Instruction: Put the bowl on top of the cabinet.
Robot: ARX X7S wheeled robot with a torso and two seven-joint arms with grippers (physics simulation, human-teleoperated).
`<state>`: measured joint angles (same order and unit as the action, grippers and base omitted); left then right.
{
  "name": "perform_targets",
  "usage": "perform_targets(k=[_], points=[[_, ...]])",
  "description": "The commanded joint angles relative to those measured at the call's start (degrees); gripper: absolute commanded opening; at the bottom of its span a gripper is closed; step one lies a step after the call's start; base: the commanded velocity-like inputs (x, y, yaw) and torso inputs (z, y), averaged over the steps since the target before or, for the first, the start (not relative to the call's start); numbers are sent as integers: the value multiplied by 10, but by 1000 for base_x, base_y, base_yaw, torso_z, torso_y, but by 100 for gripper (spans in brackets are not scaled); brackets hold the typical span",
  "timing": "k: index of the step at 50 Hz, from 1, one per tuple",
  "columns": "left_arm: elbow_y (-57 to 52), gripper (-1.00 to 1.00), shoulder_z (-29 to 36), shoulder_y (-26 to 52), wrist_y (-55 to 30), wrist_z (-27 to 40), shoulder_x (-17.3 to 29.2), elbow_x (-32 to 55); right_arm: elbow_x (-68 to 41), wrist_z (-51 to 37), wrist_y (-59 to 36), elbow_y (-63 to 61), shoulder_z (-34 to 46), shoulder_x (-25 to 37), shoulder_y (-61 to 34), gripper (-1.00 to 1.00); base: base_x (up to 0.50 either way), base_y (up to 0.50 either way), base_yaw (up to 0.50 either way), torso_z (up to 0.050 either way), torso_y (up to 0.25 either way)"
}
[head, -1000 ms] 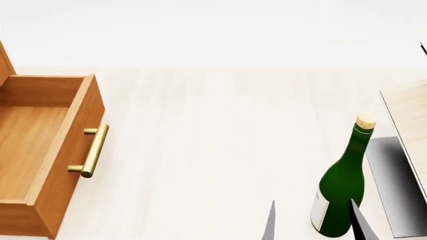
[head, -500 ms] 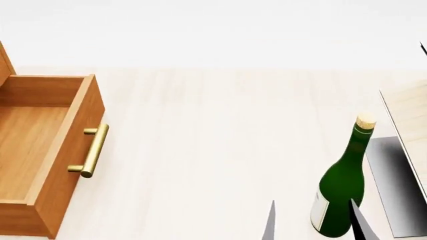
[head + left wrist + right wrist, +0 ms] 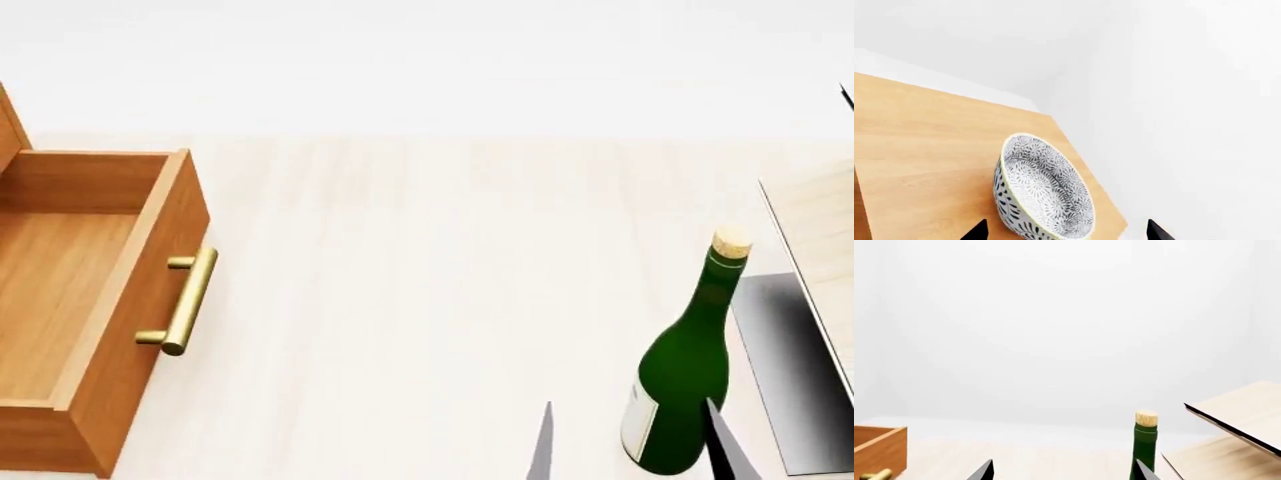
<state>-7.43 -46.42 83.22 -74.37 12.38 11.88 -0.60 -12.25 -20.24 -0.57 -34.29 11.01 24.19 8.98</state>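
Cabinet top carries the bowl, resting near the top's corner edge, so placement looks done and the release/retreat step is in hand. Left tool spread, tips either side of bowl, no contact seen; next move probably a clean withdrawal without nudging it. Right tool spread, idle over the counter by the bottle.

Bright, even light is washing the white background out. The green bottle is showing faint glare, and everything is rendering sharp.

Green bottle with cork standing on pale table. Two dark fingertips spread wide apart. Orange drawer corner at edge. Pale slatted rack opposite.
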Motion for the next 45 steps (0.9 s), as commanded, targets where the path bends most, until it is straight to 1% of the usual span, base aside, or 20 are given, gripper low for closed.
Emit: perform_targets(k=[1, 3, 4, 7, 9, 10, 11, 12, 14, 15, 16, 17, 18, 19, 20, 21, 26, 29, 33, 45], points=[[-324, 100, 24, -114, -128, -100, -45, 63, -4, -7, 10, -11, -11, 3, 5, 100, 0, 0, 0, 0, 0], [-397, 100, 14, -138, -139, -122, -55, 80, -3, -11, 18, -16, -19, 3, 9, 100, 0, 0, 0, 0, 0], [-398, 100, 13, -138, -140, -122, -55, 81, -8, -13, 22, -19, -24, 3, 11, 100, 0, 0, 0, 0, 0], [-488, 100, 1, -183, -129, -154, -75, 105, -9, -17, 27, -23, -30, 4, 14, 100, 0, 0, 0, 0, 0], [-525, 100, -21, -238, -79, -161, -98, 150, -5, -23, 37, -27, -38, 2, 18, 100, 0, 0, 0, 0, 0], [-526, 100, -23, -278, -25, -134, -101, 195, -8, -23, 38, -29, -40, 3, 19, 100, 0, 0, 0, 0, 0], [-526, 100, -14, -364, 61, -103, -116, 244, -5, -28, 46, -30, -47, 0, 20, 100, 0, 0, 0, 0, 0], [-525, 100, -14, -411, 143, -77, -117, 285, -8, -27, 49, -31, -48, 1, 21, 100, 0, 0, 0, 0, 0], [-518, 100, 17, -500, 256, -49, -118, 314, -8, -31, 56, -33, -54, 1, 23, 100, 0, 0, 0, 0, 0], [-506, 100, 64, -580, 342, -41, -118, 294, -7, -34, 68, -35, -61, -1, 28, 100, 0, 0, 0, 0, 0], [-494, 100, 85, -618, 428, -34, -117, 299, -7, -36, 75, -36, -64, -3, 29, 100, 0, 0, 0, 0, 0], [-477, 100, 131, -683, 514, -30, -118, 266, -14, -38, 80, -41, -71, -2, 33, 100, 0, 0, 0, 0, 0], [-466, 100, 150, -711, 599, -29, -117, 259, -12, -41, 88, -41, -75, -5, 34, 100, 0, 0, 0, 0, 0], [-454, 100, 174, -739, 665, -28, -117, 235, -5, -46, 98, -42, -80, -9, 37, 100, 0, 0, 0, 0, 0], [-448, 100, 186, -756, 690, -26, -115, 234, -8, -46, 105, -43, -82, -9, 39, 100, 0, 0, 0, 0, 0], [-428, 100, 215, -788, 776, -30, -117, 203, 2, -52, 113, -47, -88, -12, 44, 100, 0, 0, 0, 0, 0], [-374, 100, 276, -858, 1002, -20, -115, 176, 33, -70, 154, -53, -104, -28, 59, 100, 0, 0, 0, 0, 0], [-326, 100, 308, -882, 1090, -5, -114, 160, 50, -85, 194, -50, -118, -43, 66, 100, 0, 0, 0, 0, 0], [-277, 100, 331, -893, 1173, 8, -112, 138, 63, -95, 238, -45, -127, -56, 75, 100, 0, 0, 0, 0, 0], [-269, 100, 341, -906, 1202, 48, -92, 142, 94, -110, 299, -46, -140, -72, 93, 100, 0, 0, 0, 0, 0]])
